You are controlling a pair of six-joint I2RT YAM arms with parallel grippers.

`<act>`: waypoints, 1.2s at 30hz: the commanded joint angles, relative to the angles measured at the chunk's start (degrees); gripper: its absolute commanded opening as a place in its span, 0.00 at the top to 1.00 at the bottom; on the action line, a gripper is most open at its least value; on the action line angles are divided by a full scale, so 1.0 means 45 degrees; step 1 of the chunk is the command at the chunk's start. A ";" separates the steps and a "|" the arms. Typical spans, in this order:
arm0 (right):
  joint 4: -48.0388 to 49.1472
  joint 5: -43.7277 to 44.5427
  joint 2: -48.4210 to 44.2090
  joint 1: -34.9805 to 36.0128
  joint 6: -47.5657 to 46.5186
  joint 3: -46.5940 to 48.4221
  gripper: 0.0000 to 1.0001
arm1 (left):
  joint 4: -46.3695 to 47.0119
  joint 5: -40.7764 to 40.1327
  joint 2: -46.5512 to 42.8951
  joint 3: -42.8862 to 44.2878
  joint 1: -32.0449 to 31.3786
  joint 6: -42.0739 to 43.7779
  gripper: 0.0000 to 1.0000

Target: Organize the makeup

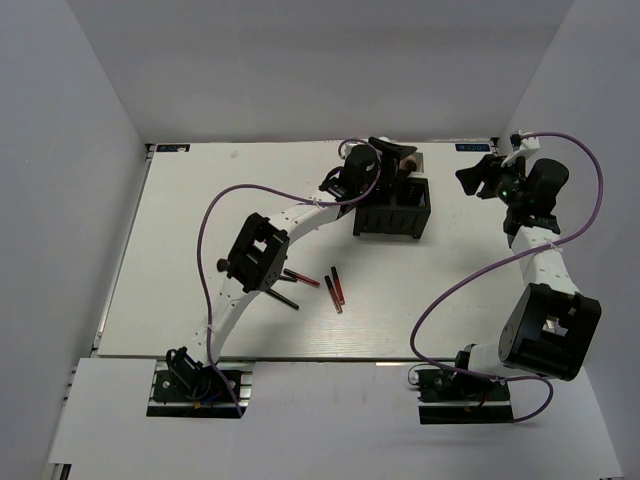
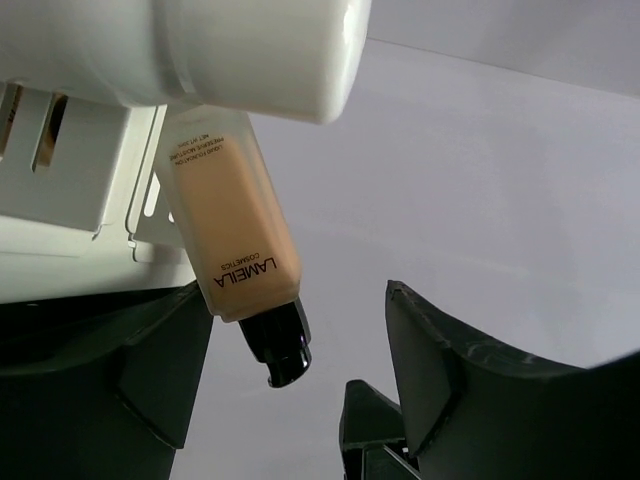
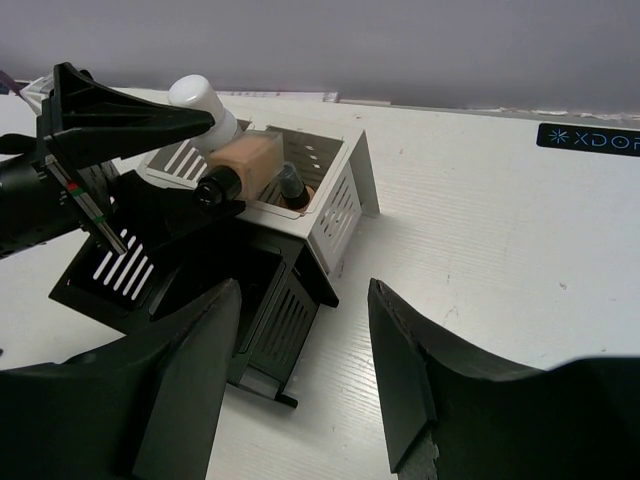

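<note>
Reference landmark: the black slotted plastic box (image 1: 392, 212) on the white table (image 1: 200, 200).

1. Left gripper (image 1: 385, 158): positioned over the far edge of the black box, above the white slotted plastic container (image 3: 340, 205) that sits against the far side of the black box. The jaws stand wide apart and clamp nothing.
2. Tan rectangular bottle with a dark cap (image 2: 230, 210): lies tilted in the white container just behind the black box, with its cap end projecting over the container rim toward the black box. In the left wrist view it lies close to one black finger (image 2: 150, 370) and well clear of the other. Whether it touches the near finger cannot be determined.
3. White rounded bottle (image 3: 200, 100): beside the tan bottle, in the same container.
4. A second dark-capped item (image 3: 290, 182) is in the container. Its body is mostly hidden.
5. Right gripper (image 1: 478, 175): held to the right of the black box, well apart from it. The jaws are spread and empty.
6. Thin red-black pencils (image 1: 337, 287): two lie side by side on the table nearer the arm bases than the black box. A third pencil (image 1: 302, 279) lies further left of them.
</note>
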 commanded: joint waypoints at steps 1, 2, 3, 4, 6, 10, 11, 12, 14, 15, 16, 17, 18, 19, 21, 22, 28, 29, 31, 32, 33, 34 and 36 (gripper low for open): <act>0.0587 -0.0146 -0.0363 -0.0055 0.0077 -0.0068 0.40 | -0.0026 0.0442 -0.0106 0.0441 -0.0086 -0.0046 0.22; 0.0606 -0.0165 -0.0363 -0.0093 0.0077 -0.0087 0.41 | -0.0007 0.0481 -0.0087 0.0441 -0.0086 -0.0066 0.23; 0.0606 -0.0146 -0.0382 -0.0074 0.0077 -0.0088 0.40 | -0.0007 0.0482 -0.0087 0.0422 -0.0086 -0.0047 0.30; 0.0626 -0.0146 -0.0363 -0.0074 0.0077 -0.0088 0.40 | 0.0032 0.0540 -0.0067 0.0422 -0.0086 -0.0066 0.35; 0.0626 -0.0127 -0.0402 -0.0074 0.0097 -0.0107 0.40 | 0.0013 0.0579 -0.0048 0.0422 -0.0086 -0.0047 0.42; 0.0645 -0.0107 -0.0422 -0.0093 0.0097 -0.0126 0.40 | 0.0012 0.0599 -0.0028 0.0422 -0.0086 -0.0046 0.48; 0.0645 -0.0107 -0.0422 -0.0074 0.0097 -0.0127 0.40 | 0.0051 0.0580 -0.0028 0.0422 -0.0086 -0.0046 0.49; 0.0645 -0.0126 -0.0422 -0.0074 0.0097 -0.0107 0.41 | 0.0052 0.0579 -0.0028 0.0422 -0.0086 -0.0066 0.51; 0.0645 -0.0107 -0.0422 -0.0093 0.0097 -0.0107 0.40 | 0.0071 0.0618 0.0011 0.0422 -0.0086 -0.0066 0.49; 0.0665 -0.0107 -0.0422 -0.0055 0.0097 -0.0146 0.40 | 0.0149 0.0638 0.0011 0.0422 -0.0086 -0.0066 0.46; 0.0665 -0.0107 -0.0422 -0.0093 0.0097 -0.0146 0.40 | 0.0227 0.0715 0.0088 0.0422 -0.0086 -0.0085 0.45; 0.0665 -0.0107 -0.0422 -0.0093 0.0078 -0.0127 0.40 | 0.0305 0.0774 0.0147 0.0422 -0.0086 -0.0143 0.45; 0.0684 -0.0107 -0.0422 -0.0093 0.0097 -0.0146 0.40 | 0.0402 0.0794 0.0167 0.0441 -0.0086 -0.0183 0.45; 0.0684 -0.0107 -0.0441 -0.0074 0.0078 -0.0166 0.40 | 0.0442 0.0988 0.0206 0.0441 -0.0086 -0.0222 0.45; 0.0684 -0.0107 -0.0422 -0.0113 0.0097 -0.0166 0.40 | 0.0520 0.1203 0.0304 0.0441 0.0031 -0.0359 0.48; 0.0684 -0.0107 -0.0422 -0.0074 0.0097 -0.0166 0.40 | 0.0598 0.1417 0.0401 0.0441 0.0031 -0.0456 0.49; 0.0704 -0.0146 -0.0422 -0.0093 0.0097 -0.0146 0.40 | 0.0403 0.1556 0.0402 0.0441 0.0031 -0.0534 0.39; 0.0704 -0.0127 -0.0402 -0.0074 0.0097 -0.0146 0.40 | 0.0461 0.1479 0.0421 0.0441 0.0031 -0.0515 0.38; 0.0704 -0.0127 -0.0422 -0.0093 0.0077 -0.0146 0.40 | 0.0637 0.1361 0.0402 0.0461 0.0031 -0.0554 0.36; 0.0704 -0.0127 -0.0402 -0.0093 0.0097 -0.0146 0.40 | 0.0657 0.1341 0.0402 0.0461 0.0031 -0.0573 0.35; 0.0704 -0.0146 -0.0402 -0.0093 0.0097 -0.0146 0.40 | 0.0773 0.1322 0.0402 0.0461 0.0031 -0.0574 0.33; 0.0704 -0.0146 -0.0402 -0.0093 0.0097 -0.0146 0.40 | 0.0813 0.1360 0.0402 0.0461 0.0031 -0.0612 0.33; 0.0704 -0.0166 -0.0363 -0.0093 0.0077 -0.0127 0.41 | 0.0833 0.1457 0.0382 0.0461 0.0031 -0.0593 0.32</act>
